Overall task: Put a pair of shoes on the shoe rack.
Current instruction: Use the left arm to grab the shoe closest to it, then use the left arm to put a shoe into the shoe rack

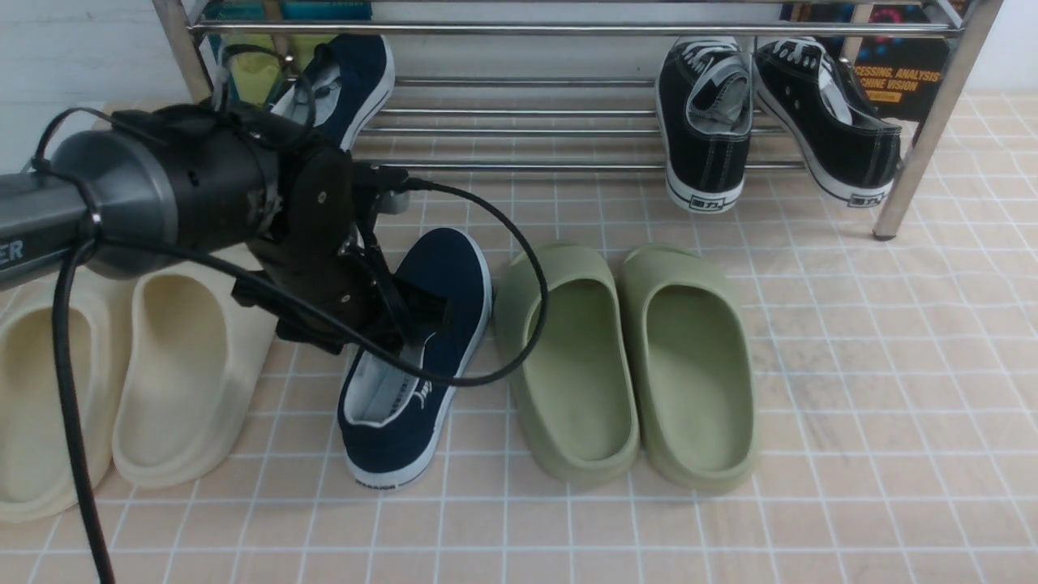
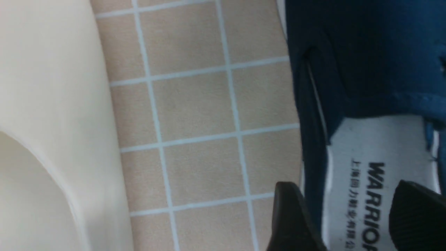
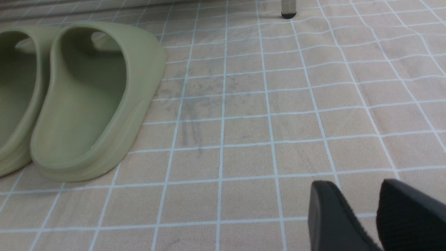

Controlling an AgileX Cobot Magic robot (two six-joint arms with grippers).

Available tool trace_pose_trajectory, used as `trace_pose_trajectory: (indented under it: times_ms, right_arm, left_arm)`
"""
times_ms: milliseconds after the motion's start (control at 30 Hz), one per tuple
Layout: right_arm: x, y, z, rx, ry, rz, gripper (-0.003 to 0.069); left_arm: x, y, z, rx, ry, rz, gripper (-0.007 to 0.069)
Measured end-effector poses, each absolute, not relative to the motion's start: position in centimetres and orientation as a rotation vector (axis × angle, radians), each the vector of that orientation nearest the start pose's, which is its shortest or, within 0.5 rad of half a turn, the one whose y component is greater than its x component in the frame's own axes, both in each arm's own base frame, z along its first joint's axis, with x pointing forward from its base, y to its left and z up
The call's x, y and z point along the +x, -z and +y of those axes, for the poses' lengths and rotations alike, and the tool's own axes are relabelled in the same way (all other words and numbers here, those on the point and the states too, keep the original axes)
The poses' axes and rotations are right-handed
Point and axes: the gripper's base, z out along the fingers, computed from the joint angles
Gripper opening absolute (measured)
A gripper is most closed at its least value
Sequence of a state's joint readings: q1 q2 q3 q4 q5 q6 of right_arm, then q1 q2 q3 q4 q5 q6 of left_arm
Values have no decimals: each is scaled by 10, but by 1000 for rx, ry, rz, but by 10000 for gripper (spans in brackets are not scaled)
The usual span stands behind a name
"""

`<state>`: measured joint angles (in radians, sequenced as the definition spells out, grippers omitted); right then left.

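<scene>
Front view: left gripper (image 1: 405,320) is down at the mouth of the navy shoe (image 1: 442,272), which lies on the floor (image 1: 851,405) with its toe pointing away from the gripper, toward the shoe rack (image 1: 568,28).

Left wrist view: jaws spread. One finger (image 2: 291,219) is outside the shoe over the tiles, the other (image 2: 416,216) inside over the white printed insole. The shoe's side wall runs between them. I see a gap on the inner side; can't tell if the outer finger touches the wall. Not pinching anything.

Other navy shoe (image 1: 361,69) is beyond the left gripper, on the rack's lower bars, heel end hidden behind the arm.

Cream slides (image 1: 186,365) sit just beside the left gripper on its outer side. Olive slides (image 1: 632,365) are past the straddled shoe on the inner side. Black sneakers (image 1: 762,122) are well apart from it, on the rack, heels over the front bar.

Right gripper (image 3: 362,202) shows only in the right wrist view: jaws apart, nothing between them, low over bare tiles. Olive slides are well apart from it, toward the left arm's side, and a rack leg foot (image 3: 288,13) is far ahead of it.
</scene>
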<state>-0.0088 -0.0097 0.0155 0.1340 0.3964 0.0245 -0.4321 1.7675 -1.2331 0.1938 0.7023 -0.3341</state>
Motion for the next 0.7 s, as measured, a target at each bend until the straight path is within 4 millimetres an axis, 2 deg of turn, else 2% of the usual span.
trace_pose_trajectory:
  times_ms: [67,167,200,233,300,367,533,600,700]
  right_arm:
    - [52,-173,4,112,-144,1881,239]
    - [52,-173,4,112,-144,1881,239]
    - [52,-173,4,112,-144,1881,239]
    - [52,-173,4,112,-144,1881,239]
    - [52,-173,4,112,-144,1881,239]
    - [52,-173,4,112,-144,1881,239]
    - [52,-173,4,112,-144,1881,239]
    - [52,-173,4,112,-144,1881,239]
    - [52,-173,4,112,-144,1881,239]
  left_arm:
    - [340,-213,-144,298,12,2693,392]
    - [344,-200,-146,303,5,2716,307]
    - [345,-194,-147,305,2,2727,191]
    - [346,-192,-147,305,2,2728,121]
    - [347,-196,-147,304,-2,2725,50]
    - [351,-210,-148,293,-4,2713,34]
    - [366,-266,-153,264,6,2611,32]
    - [376,-292,-156,251,14,2538,32]
    - [392,-316,-161,227,39,2459,32]
